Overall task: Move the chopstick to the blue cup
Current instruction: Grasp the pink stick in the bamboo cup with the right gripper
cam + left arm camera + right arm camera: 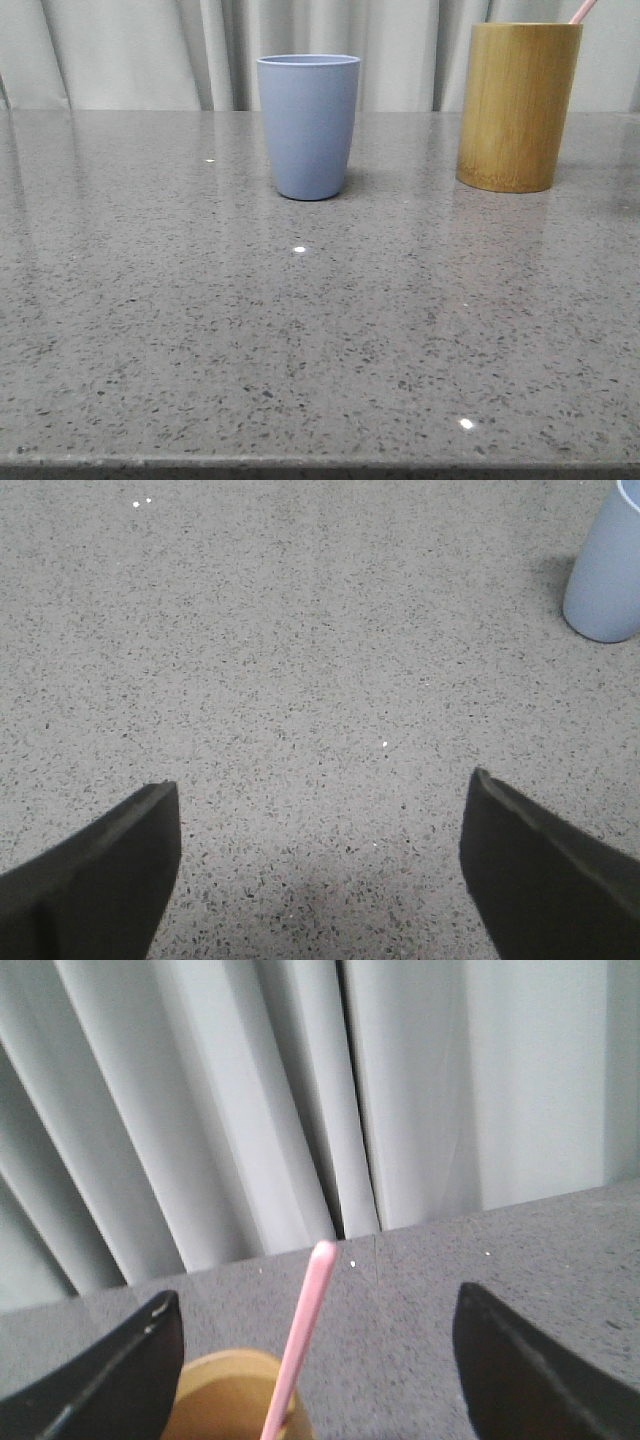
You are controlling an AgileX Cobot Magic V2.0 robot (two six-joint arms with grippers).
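Observation:
The blue cup (308, 125) stands upright at the table's back middle; its side also shows in the left wrist view (605, 575). A pale pink chopstick (300, 1345) leans out of the yellow-brown bamboo holder (518, 106) at the back right; in the front view only its tip (583, 10) shows above the rim. My right gripper (312, 1305) is open above the holder (230, 1400), with the chopstick standing between its fingers, touching neither. My left gripper (322, 798) is open and empty over bare table, the cup ahead and off to one side. Neither gripper shows in the front view.
The grey speckled stone table (300, 330) runs to a front edge near the camera. A pale curtain (150, 50) hangs behind the table's back edge and fills most of the right wrist view (250, 1110).

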